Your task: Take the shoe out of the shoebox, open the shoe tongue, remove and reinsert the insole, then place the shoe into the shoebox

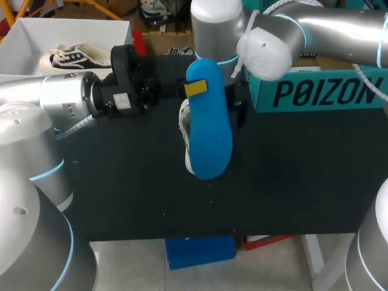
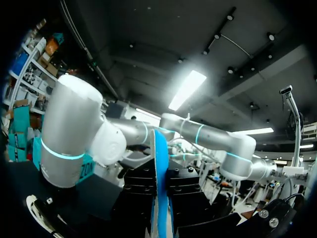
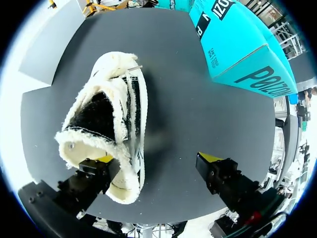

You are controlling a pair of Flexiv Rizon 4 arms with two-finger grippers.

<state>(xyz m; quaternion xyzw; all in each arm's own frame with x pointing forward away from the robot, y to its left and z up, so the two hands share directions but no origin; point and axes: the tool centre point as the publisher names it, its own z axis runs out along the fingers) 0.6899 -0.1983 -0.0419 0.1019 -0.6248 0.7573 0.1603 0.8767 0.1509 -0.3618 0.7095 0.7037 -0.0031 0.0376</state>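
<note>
Ideally my left claw [image 2: 159, 201], clamped on the blue insole [image 1: 209, 127], feeds it toe-first into the shoe [image 3: 111, 119] touching one finger of my wide-open right claw [image 3: 157, 159] (which should steady the heel).

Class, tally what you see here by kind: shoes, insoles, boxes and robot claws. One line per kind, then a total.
Shoes: 2, near shoe, boxed shoe
Insoles: 1, blue insole
Boxes on the table: 2, white box, teal box
Claws: 2, left claw, right claw
Total: 7
</note>
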